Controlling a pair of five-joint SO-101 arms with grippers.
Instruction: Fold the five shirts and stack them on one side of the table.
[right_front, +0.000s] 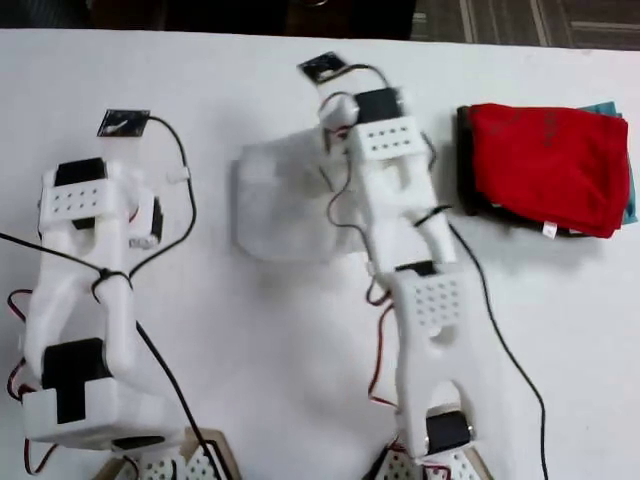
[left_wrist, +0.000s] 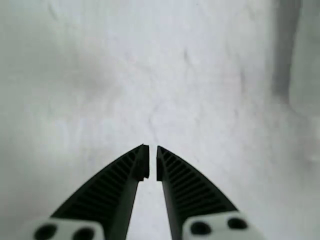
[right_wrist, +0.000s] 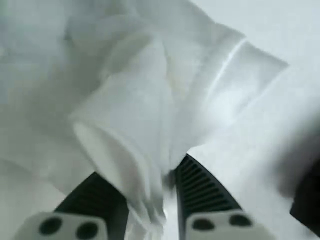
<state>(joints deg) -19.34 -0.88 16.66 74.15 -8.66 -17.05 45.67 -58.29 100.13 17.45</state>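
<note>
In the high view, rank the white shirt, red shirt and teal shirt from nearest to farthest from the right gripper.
1. white shirt, mid-table, pinched in the right gripper.
2. red shirt, atop the stack at the table's side.
3. teal shirt, its edge peeking out beyond the red.

White table (right_front: 250, 350): white shirt (right_front: 275, 205) folded mid-table; red-topped shirt stack (right_front: 545, 165) near right edge.
</note>
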